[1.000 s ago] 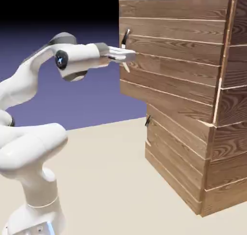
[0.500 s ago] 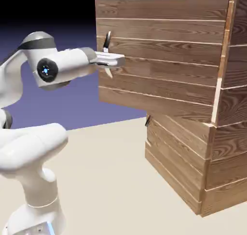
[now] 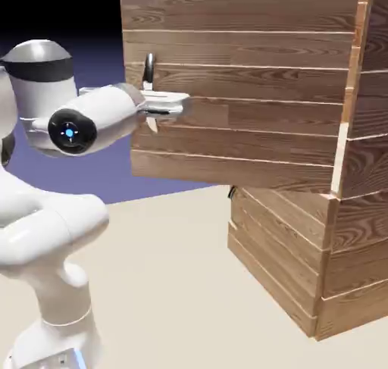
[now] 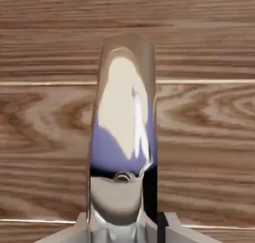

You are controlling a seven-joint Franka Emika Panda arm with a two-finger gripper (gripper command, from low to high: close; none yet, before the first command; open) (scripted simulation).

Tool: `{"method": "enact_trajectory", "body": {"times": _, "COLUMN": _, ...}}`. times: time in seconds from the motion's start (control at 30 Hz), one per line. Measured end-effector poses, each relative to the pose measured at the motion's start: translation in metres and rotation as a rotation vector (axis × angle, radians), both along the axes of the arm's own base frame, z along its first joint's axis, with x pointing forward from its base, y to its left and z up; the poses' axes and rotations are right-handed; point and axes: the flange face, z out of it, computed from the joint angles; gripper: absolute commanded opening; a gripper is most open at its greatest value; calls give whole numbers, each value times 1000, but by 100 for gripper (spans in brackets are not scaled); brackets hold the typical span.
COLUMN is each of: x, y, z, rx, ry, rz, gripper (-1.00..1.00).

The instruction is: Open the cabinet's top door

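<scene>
The cabinet [image 3: 358,208] of brown wood planks stands at the exterior view's right. Its top door [image 3: 250,117] stands swung out from the cabinet's front, its free edge toward the exterior view's left. My gripper [image 3: 156,107] is shut on the door's vertical bar handle [image 3: 149,67] near that edge. In the hand view the shiny handle [image 4: 124,132] fills the middle in front of the door's planks [image 4: 209,127], and my gripper [image 4: 124,228] is clamped on its lower end at the bottom edge.
The lower door [image 3: 280,254] is flush with the cabinet, its small dark handle [image 3: 232,192] just under the open top door. My white arm [image 3: 53,231] rises at the exterior view's lower left from the beige table [image 3: 174,284].
The top door has swung further out, its handle edge moving toward the exterior view's left. My hand went left with the handle, still clamped on it.
</scene>
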Motion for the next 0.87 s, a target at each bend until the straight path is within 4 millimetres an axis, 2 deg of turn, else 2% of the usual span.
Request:
{"method": "enact_trajectory", "body": {"times": 0.43, "x": -16, "y": -107, "z": 0, "rx": 0, "ry": 0, "rz": 269, "gripper": -100}}
{"method": "enact_trajectory", "body": {"times": 0.87, "x": -2, "y": -218, "z": 0, "rx": 0, "ry": 0, "rz": 545, "gripper": -100}}
